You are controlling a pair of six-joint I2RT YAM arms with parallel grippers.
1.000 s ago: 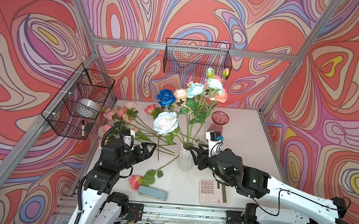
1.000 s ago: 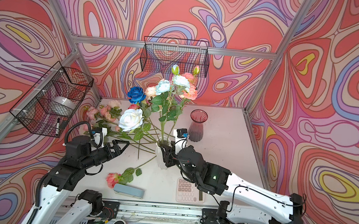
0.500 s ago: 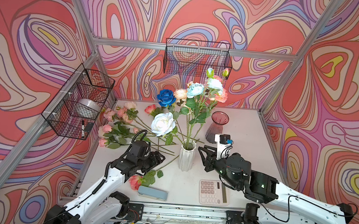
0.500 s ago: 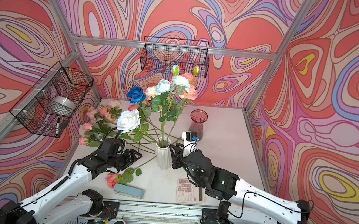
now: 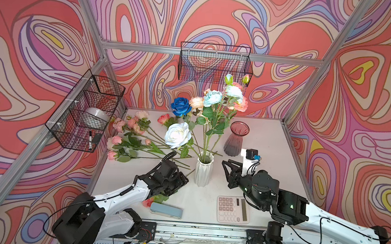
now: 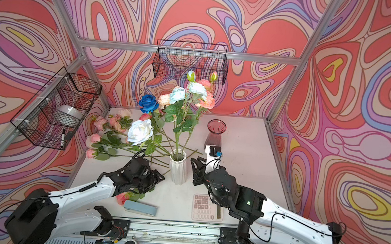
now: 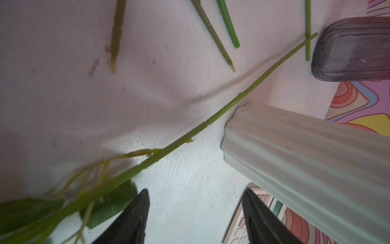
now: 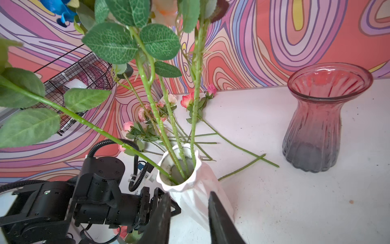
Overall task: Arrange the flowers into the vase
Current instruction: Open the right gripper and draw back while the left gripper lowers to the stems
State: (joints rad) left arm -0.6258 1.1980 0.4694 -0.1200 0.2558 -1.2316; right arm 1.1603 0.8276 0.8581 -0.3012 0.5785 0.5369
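Observation:
A ribbed white vase (image 5: 204,170) stands at the table's middle and holds several flowers (image 5: 212,98) with pale blue, peach, cream and deep blue heads. More pink flowers (image 5: 128,131) lie loose at the back left. One pink flower (image 5: 148,201) lies at the front, its stem (image 7: 190,135) running past the vase's foot (image 7: 295,158). My left gripper (image 5: 181,179) hangs open low over that stem, which passes beside one finger (image 7: 135,217), nothing between the jaws. My right gripper (image 5: 226,174) is open with a narrow gap, empty, just right of the vase (image 8: 190,186).
A red glass vase (image 5: 236,138) stands behind my right gripper. A calculator (image 5: 232,209) and a flat grey-blue case (image 5: 166,210) lie at the front. Wire baskets hang on the left wall (image 5: 86,110) and back wall (image 5: 215,64).
My left arm swung from the loose stems toward the front and lowered over the pink flower's stem beside the vase. My right gripper drew back rightward from the vase and its jaws narrowed.

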